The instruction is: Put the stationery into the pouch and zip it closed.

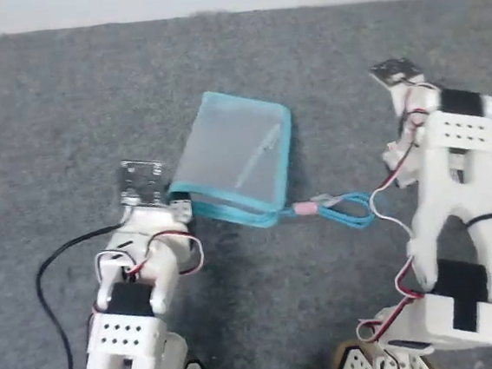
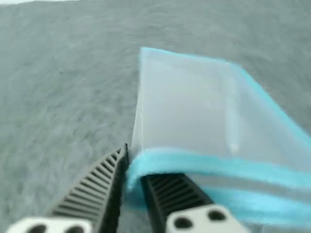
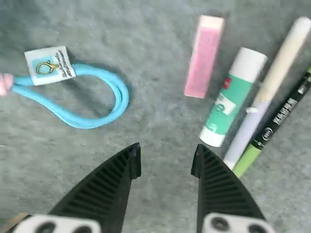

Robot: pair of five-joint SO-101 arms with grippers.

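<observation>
Left claw [image 2: 133,167] pinches pouch [image 2: 194,107] corner; right claw [image 3: 166,155] gapes

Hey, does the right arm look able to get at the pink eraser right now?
Probably yes. The right gripper hangs open above bare mat, and the pink eraser lies just ahead with nothing between; the glue stick beside it lies apart.

The left gripper [image 2: 132,170] pinches one corner of the pouch [image 2: 194,111], with its two black ribbed fingers [image 2: 97,187] closed on the bright blue edge band. The pouch (frosted and see-through, trimmed in blue) stretches away over the grey surface [image 2: 63,82]. A pale streak inside it is too faint to identify.
</observation>
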